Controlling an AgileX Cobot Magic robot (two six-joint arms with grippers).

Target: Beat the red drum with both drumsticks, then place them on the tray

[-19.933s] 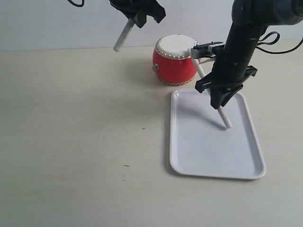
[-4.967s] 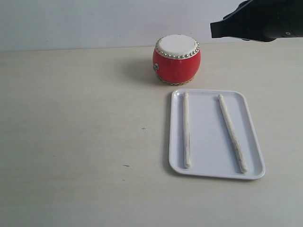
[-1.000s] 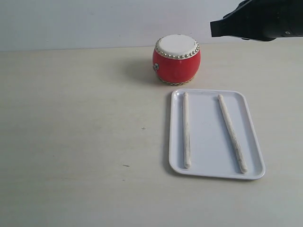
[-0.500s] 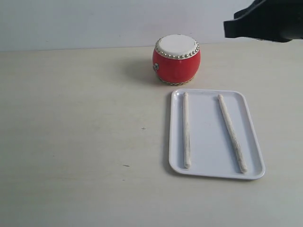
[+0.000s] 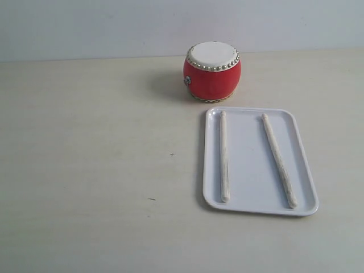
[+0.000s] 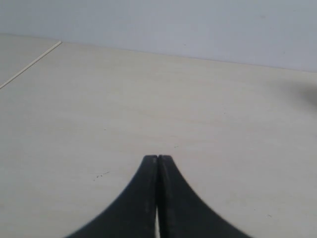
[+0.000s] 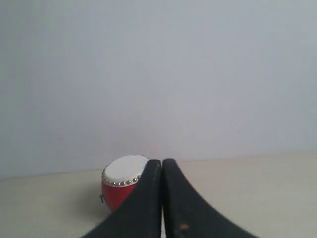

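Note:
The red drum (image 5: 212, 71) stands upright at the back of the table, just behind the white tray (image 5: 250, 162). Both drumsticks lie inside the tray: one (image 5: 224, 156) runs straight along its left side, the other (image 5: 278, 160) slants toward the front right corner. Neither arm shows in the exterior view. In the left wrist view my left gripper (image 6: 157, 157) is shut and empty above bare tabletop. In the right wrist view my right gripper (image 7: 162, 161) is shut and empty, with the drum (image 7: 119, 187) partly behind its fingers.
A pale wooden tabletop (image 5: 96, 153) spreads to the left of the tray, with a light wall behind it. A seam or table edge (image 6: 29, 64) shows in the left wrist view.
The right arm, seen at the top right a second ago, has drawn away to the right and left the exterior view. Drum, tray and sticks have not moved.

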